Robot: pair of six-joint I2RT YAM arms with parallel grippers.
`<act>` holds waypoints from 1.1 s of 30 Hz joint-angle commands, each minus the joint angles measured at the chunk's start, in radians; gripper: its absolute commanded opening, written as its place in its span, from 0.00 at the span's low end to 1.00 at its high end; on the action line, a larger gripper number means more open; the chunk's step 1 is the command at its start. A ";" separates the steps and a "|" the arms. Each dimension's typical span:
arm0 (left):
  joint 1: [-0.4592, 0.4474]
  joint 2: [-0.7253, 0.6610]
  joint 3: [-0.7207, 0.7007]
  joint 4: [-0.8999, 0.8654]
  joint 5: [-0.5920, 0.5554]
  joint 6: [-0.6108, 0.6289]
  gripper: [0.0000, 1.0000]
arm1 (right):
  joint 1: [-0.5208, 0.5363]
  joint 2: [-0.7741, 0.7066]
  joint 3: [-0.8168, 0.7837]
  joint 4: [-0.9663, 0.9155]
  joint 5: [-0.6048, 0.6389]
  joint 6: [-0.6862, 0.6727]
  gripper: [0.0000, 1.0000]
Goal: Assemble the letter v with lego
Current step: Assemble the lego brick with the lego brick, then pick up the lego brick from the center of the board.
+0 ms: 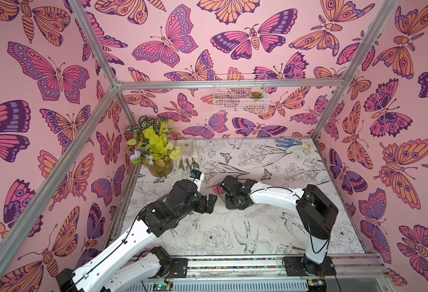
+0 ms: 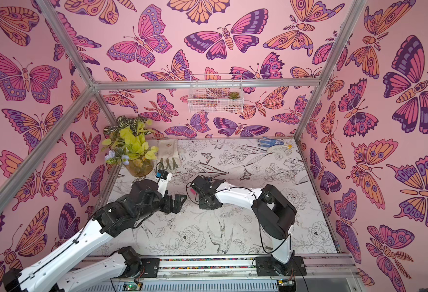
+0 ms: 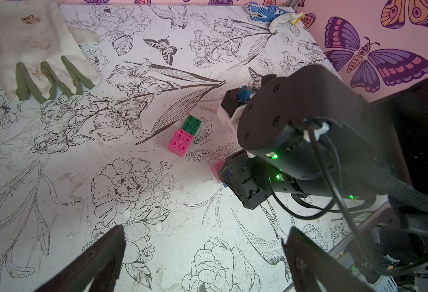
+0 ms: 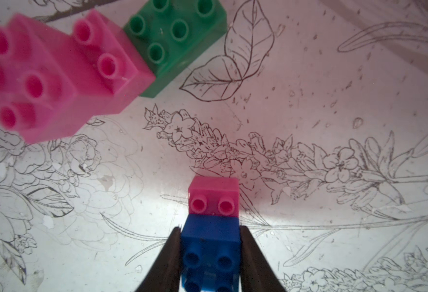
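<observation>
Blue brick (image 4: 210,250), pink brick (image 4: 214,194) joined on, is clamped in right gripper (image 4: 210,228) near green base (image 4: 180,38), whose bare end lies ahead beside pink arm (image 4: 56,75); left gripper (image 3: 206,228) spread, farther off.

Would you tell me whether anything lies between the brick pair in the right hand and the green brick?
Nothing visible does. Only bare table separates the pink-and-blue pair in the right hand from the green brick; the pink bricks sit on its other end.

Leafy vase (image 1: 161,168) stands beside white glove (image 3: 38,45); blue glove (image 1: 287,143) lies apart.
</observation>
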 commanded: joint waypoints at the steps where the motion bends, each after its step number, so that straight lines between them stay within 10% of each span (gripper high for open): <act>1: 0.005 -0.006 0.002 -0.010 0.002 -0.003 1.00 | 0.006 0.122 -0.121 -0.187 -0.016 -0.012 0.21; 10: 0.005 -0.012 0.006 -0.014 -0.010 -0.002 1.00 | 0.007 -0.009 -0.152 -0.129 0.026 0.002 0.72; 33: 0.007 0.011 0.015 -0.030 -0.033 -0.020 1.00 | -0.004 -0.062 -0.194 -0.101 0.195 -0.352 0.67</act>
